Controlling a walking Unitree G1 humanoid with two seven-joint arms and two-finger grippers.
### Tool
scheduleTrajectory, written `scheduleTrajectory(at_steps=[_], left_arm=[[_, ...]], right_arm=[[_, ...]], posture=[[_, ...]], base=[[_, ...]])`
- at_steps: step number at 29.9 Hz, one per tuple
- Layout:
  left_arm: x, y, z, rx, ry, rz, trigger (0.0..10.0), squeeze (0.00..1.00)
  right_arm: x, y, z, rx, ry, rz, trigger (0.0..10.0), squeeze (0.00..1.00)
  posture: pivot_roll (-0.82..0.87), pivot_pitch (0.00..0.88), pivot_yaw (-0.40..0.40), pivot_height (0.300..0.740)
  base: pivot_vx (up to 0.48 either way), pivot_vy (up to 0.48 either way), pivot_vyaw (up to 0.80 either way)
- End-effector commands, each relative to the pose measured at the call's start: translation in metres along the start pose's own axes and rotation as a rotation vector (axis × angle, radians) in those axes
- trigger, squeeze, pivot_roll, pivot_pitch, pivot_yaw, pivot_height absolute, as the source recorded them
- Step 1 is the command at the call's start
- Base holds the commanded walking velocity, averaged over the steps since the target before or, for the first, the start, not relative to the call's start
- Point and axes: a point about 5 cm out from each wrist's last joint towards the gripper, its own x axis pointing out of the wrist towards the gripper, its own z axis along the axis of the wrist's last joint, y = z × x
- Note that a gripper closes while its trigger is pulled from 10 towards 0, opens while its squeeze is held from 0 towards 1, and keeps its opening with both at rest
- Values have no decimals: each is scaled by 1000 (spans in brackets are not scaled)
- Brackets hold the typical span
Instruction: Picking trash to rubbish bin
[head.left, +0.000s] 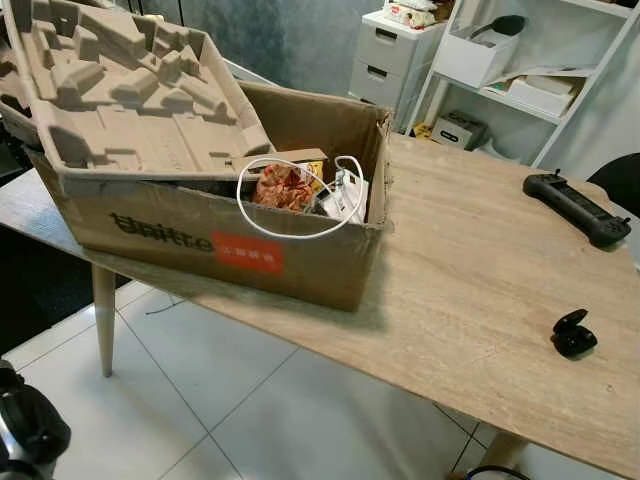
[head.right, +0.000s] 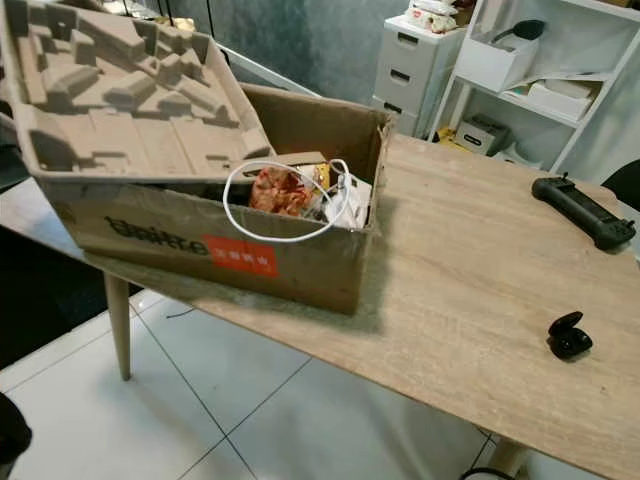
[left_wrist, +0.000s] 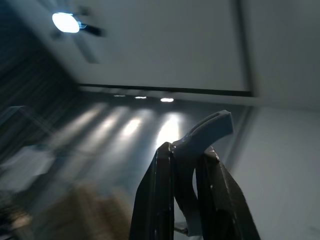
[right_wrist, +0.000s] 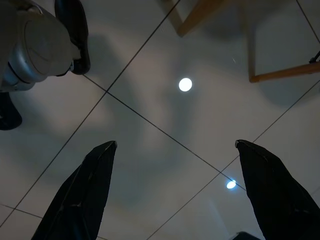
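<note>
Left hand (left_wrist: 187, 170) is pointed up toward the ceiling, fingers (left_wrist: 157, 200) clamped tight on a small light-grey plastic piece (left_wrist: 200, 145), whose curved end sticks out past the fingertips. Can't tell what the piece is.

Right hand (right_wrist: 175, 195) hangs over the tiled floor (right_wrist: 150, 115), fingers (right_wrist: 85, 195) spread wide, holding nothing and touching nothing. Part of the robot's own body shows near it, plus wooden counter legs further off.

Cardboard box (head.left: 250, 250) sits on the wooden counter (head.left: 470, 280) at its left end, along the near edge, well apart from both hands. It's open on top. A moulded pulp tray (head.left: 120, 90) lies tilted across its left part. In the right part: a crumpled red-and-white wrapper (head.left: 285, 187), white packaging (head.left: 348, 195) beside it, and a white cable (head.left: 290, 232) looped over the box's front wall.

Right side of the counter: black handheld controller (head.left: 578, 208) near the far edge, small open black earbud case (head.left: 574, 333) closer to the near edge. White shelving (head.left: 530, 70) and a drawer unit (head.left: 395, 55) stand behind the counter.
</note>
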Motion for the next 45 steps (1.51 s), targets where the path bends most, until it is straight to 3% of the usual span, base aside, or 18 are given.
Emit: scheduleTrajectory(at_steps=[1,3,4,7,9,13,18,20,25,29,36,42,43,45], left_arm=[[3,-22,-8,-85,22,-132,10000,0],[6,-47,-15,-184,63,-283,10000,0],[6,-47,-15,-184,63,-283,10000,0],[4,-74,-26,-276,127,-436,10000,0],[3,-79,-28,-287,141,-463,10000,0],[-3,-114,-40,-459,192,-628,10000,0],[-7,-131,-54,-481,264,-656,10000,0],[-14,-137,-82,-417,382,-604,10000,0],[-20,-143,-102,-403,451,-564,10000,0],[-25,-156,-133,-340,551,-499,10000,0],[-22,-167,-151,-219,620,-445,10000,0],[-21,-168,-164,-22,674,-368,10000,0],[-21,-168,-164,-22,674,-368,10000,0],[-23,-164,-172,169,715,-339,10000,0]], right_arm=[[0,-1,-6,-3,18,0,10000,0],[0,-1,-6,-7,17,2,10000,0],[0,-1,-6,-7,17,2,10000,0],[0,0,-5,-11,14,4,10000,0],[0,0,-4,-12,14,4,10000,0],[0,1,-3,-16,11,7,10000,0],[0,2,-3,-18,11,9,10000,0],[0,3,-3,-21,16,16,10000,0],[0,4,-4,-16,18,18,10000,0],[0,4,-6,-11,23,19,10000,0],[0,3,-9,-4,28,15,10000,0],[0,1,-11,9,27,7,10000,0],[0,1,-11,9,27,7,10000,0],[0,1,-12,3,29,8,10000,0]], posture=[[51,91,-40,740],[52,87,-41,740],[52,87,-41,740],[52,87,-41,740],[52,87,-41,740],[49,80,-41,740],[49,81,-39,740],[44,84,-35,740],[36,87,-29,740],[28,90,-27,740],[19,92,-25,740],[18,94,-24,740],[18,94,-24,740],[21,94,-27,740]], base=[[0,0,0],[0,0,0],[0,0,0],[0,0,0],[0,0,0],[0,0,0],[0,0,0],[0,0,-744],[0,0,-780],[0,0,-781],[0,0,-777],[0,0,-119],[0,0,0],[0,0,0]])
